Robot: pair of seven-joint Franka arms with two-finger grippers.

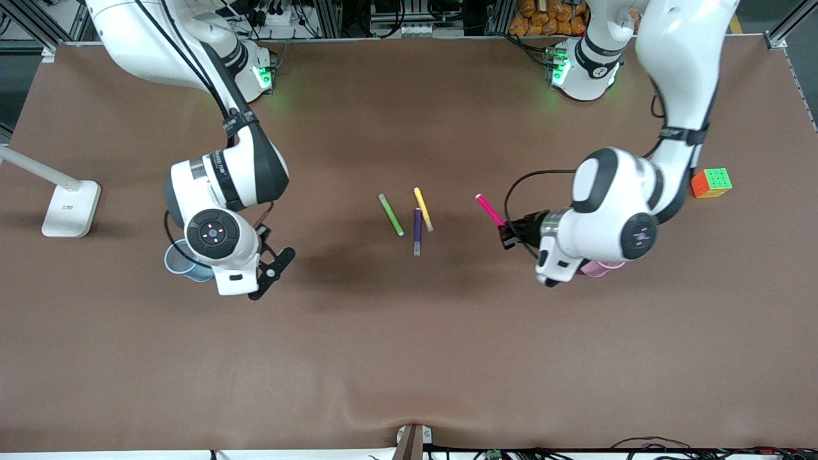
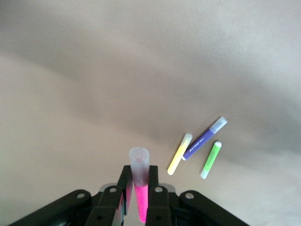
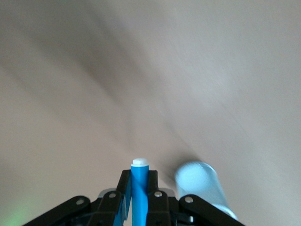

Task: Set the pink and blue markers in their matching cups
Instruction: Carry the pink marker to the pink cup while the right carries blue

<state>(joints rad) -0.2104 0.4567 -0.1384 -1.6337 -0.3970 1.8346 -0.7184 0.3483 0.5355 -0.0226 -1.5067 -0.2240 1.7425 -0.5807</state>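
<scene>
My left gripper point(image 1: 511, 234) is shut on the magenta-pink marker point(image 1: 489, 209), which sticks out of it slanted above the table. In the left wrist view the pink marker point(image 2: 140, 186) with its paler cap sits between the fingers point(image 2: 159, 188). The pale pink cup point(image 1: 601, 269) stands on the table, mostly hidden under the left arm's hand. My right gripper point(image 1: 275, 268) is shut on the bright blue marker point(image 3: 139, 188), which is hidden in the front view. The pale blue cup point(image 1: 185, 262) stands right beside that gripper and also shows in the right wrist view point(image 3: 200, 181).
Green point(image 1: 390, 214), yellow point(image 1: 423, 209) and dark purple point(image 1: 417, 231) markers lie together mid-table. A coloured cube point(image 1: 711, 183) sits toward the left arm's end. A white lamp base point(image 1: 71, 208) stands toward the right arm's end.
</scene>
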